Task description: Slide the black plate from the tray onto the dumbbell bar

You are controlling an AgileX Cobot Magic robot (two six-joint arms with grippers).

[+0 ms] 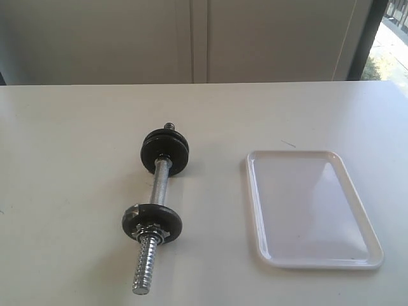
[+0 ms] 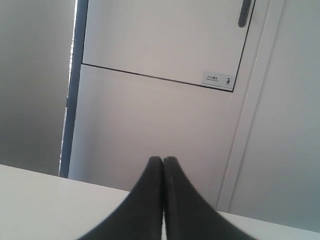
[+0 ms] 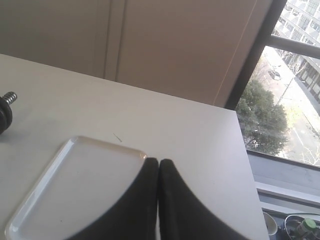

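Note:
The dumbbell bar [image 1: 159, 186] lies on the white table, its threaded end [image 1: 146, 270] pointing to the front. Black plates sit on it: a stack at the far end [image 1: 164, 150] and one near the front [image 1: 152, 221] behind a silvery collar nut [image 1: 150, 233]. The white tray [image 1: 310, 207] lies to the right and holds no plate. Neither gripper shows in the exterior view. My left gripper [image 2: 163, 160] is shut on nothing, facing a wall. My right gripper [image 3: 158, 161] is shut, held high, with the tray in its view. The bar's far tip [image 3: 8, 98] shows there.
Wall panels and a door stand behind the table. A window with trees and a street lies past the table's right edge [image 3: 245, 165]. A small dark scratch mark [image 1: 288, 144] sits on the table behind the tray.

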